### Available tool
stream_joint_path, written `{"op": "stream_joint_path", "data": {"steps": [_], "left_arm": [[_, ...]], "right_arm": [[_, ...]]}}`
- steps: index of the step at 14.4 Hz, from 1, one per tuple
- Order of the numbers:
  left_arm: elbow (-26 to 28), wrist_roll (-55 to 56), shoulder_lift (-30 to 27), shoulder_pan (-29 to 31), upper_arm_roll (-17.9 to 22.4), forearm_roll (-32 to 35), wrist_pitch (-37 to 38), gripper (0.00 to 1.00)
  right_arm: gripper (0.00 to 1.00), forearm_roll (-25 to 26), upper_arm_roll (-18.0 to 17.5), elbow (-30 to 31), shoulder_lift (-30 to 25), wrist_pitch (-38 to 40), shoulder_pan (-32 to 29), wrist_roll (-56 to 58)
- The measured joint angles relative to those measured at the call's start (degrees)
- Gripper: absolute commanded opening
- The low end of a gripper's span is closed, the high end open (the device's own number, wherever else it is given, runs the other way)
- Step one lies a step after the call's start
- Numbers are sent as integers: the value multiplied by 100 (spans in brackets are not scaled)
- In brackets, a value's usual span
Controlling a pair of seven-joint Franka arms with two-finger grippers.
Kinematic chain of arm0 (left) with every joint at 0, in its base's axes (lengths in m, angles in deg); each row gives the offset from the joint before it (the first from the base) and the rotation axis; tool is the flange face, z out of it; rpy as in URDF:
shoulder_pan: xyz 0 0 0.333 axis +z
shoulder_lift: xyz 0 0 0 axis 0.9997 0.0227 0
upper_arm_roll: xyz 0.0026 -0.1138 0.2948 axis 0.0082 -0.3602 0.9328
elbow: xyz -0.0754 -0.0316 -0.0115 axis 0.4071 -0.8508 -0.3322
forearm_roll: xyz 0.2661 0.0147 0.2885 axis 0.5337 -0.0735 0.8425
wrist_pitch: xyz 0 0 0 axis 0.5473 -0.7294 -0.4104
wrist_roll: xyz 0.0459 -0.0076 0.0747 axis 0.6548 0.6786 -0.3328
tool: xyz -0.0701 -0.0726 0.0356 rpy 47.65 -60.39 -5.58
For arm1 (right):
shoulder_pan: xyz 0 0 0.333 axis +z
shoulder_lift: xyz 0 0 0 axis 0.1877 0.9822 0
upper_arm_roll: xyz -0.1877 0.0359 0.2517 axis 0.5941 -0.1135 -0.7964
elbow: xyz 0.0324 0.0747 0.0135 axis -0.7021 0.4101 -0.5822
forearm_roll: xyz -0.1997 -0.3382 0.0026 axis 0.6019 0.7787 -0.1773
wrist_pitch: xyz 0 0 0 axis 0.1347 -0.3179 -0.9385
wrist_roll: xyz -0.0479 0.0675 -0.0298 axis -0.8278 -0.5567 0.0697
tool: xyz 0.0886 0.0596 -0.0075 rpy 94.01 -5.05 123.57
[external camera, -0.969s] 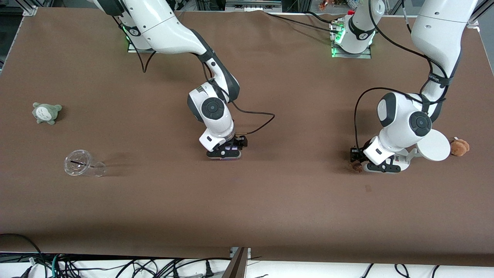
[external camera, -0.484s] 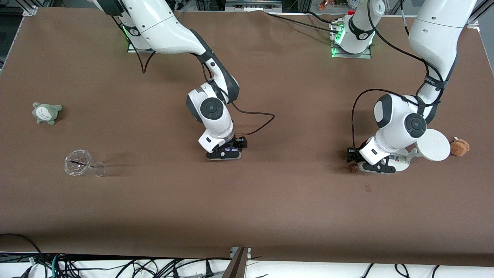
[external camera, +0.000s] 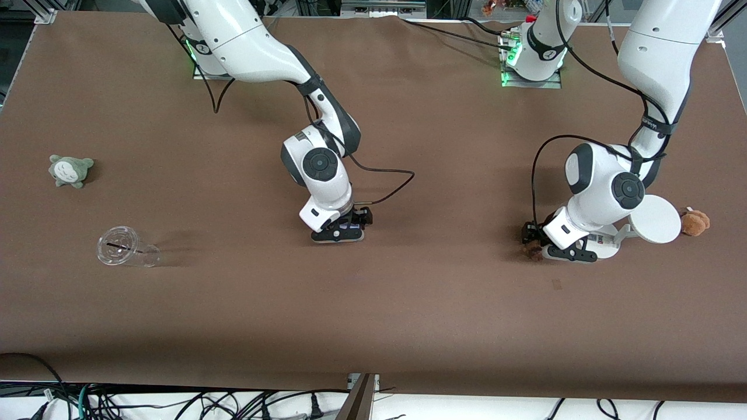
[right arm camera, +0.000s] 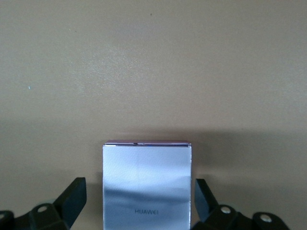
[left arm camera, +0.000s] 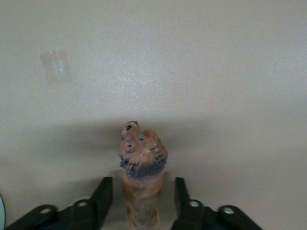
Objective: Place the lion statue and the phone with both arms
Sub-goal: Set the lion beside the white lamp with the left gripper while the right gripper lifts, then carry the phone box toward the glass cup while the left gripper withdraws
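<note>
A wide table (external camera: 408, 303) covered in matte brown sheeting fills the scene, evenly lit with soft shadows. Aluminium framing (external camera: 41, 14) runs along its edge by the arm bases. Black and teal cables (external camera: 175, 405) tangle below the edge nearest the front camera.

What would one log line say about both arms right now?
left gripper: open, around lion statue | right gripper: open, around phone | both low over table
</note>
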Motion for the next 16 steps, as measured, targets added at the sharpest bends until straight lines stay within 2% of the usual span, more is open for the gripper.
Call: {"op": "stream_joint_path", "data": {"steps": [5, 7, 8, 13, 16], "left_arm": [[-131, -9, -38, 32, -4, 0, 75, 100], [-259, -9, -340, 55, -13, 0, 587, 100], [-319, -9, -621, 65, -19, 0, 1024, 100], [-515, -9, -2485, 75, -36, -1, 3258, 100], [-1164, -9, -3045, 208, -2, 53, 4830, 100]], "right_arm": [[100, 1, 0, 3, 118, -53, 0, 4], [45, 1, 0, 3, 165, -77, -1, 9], [40, 1, 0, 3, 170, -83, -2, 17], [39, 1, 32, -18, 155, -88, -44, 18], [39, 1, 88, -102, 99, -63, -278, 34]]}}
